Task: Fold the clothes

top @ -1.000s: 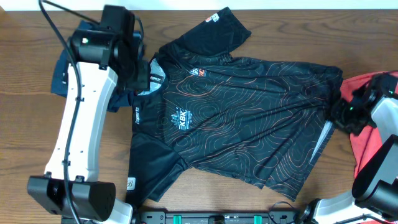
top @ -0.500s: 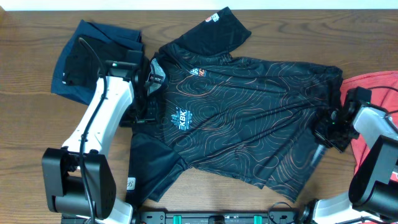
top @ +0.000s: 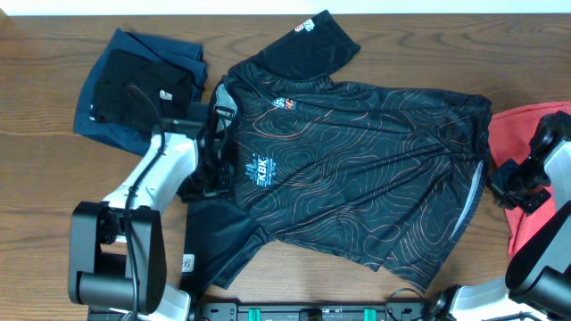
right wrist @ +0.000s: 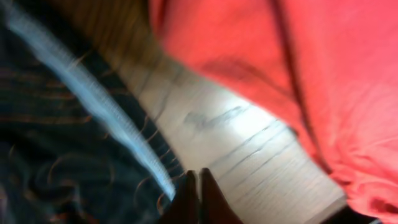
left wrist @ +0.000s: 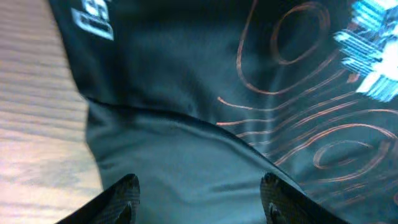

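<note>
black smooth contour-lined jersey (top: 357, 160) flat on wood-grain table (top: 36, 178), left tool (left wrist: 199, 190) apart over it, right tool (right wrist: 199, 186) together

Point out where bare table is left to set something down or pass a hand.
Widest bare wood: the far-right strip of table, between the upper sleeve of the black jersey and the red T-shirt. Also the near-left area below the folded navy garments, outside the left arm. Crowded: the narrow gap between jersey hem and red T-shirt, where the right tool sits.

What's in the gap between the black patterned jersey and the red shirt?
A strip of bare wooden table, clearest in the right wrist view, separates jersey and red shirt.
</note>
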Controlling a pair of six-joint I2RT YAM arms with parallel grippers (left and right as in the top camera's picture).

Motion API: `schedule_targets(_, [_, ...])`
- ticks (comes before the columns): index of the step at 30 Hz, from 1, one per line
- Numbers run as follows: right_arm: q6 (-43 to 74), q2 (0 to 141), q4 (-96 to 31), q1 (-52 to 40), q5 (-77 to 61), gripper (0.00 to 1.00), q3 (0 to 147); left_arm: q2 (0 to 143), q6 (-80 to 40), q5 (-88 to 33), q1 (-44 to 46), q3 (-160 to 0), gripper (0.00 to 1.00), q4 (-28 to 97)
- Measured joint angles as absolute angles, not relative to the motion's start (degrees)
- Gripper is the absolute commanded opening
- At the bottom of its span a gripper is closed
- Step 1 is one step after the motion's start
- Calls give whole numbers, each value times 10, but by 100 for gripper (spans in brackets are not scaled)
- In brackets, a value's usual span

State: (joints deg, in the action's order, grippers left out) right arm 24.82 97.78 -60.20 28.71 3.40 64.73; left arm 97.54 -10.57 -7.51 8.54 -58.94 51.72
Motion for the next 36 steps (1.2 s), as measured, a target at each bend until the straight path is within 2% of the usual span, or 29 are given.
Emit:
schedule_targets(7, [172,978,-637,287,-79,24,647,975,-132,-43,85,-510,65,443])
schedule_targets(9, [149,978,-645,287,-112,27,647,970,-136,-41,84,-505,52,430])
schedule_targets(13, [116,977,-660,278,-163,30,644,970,-149,-52,84,-504,6,419])
schedule_targets(17, [102,974,-641,253,-186,38,604,970,-152,-76,81,-504,6,435])
schedule_targets(23, [109,973,-566,218,-199,42,491,975,-152,-131,81,-496,6,484])
schedule_targets(24, [113,973,-551,216,-199,39,470,975,-152,-136,81,-495,6,491])
schedule_targets(25, [117,971,-549,216,-206,28,459,976,-152,-140,81,-493,6,496])
schedule_targets(26, [128,961,-537,216,-205,10,446,977,-152,-143,81,-493,6,498])
schedule_targets(27, [134,952,-527,216,-202,1,437,978,-152,-146,81,-492,6,499])
schedule_targets(36, [259,938,-509,233,-80,1,453,977,-152,-146,81,-517,6,505])
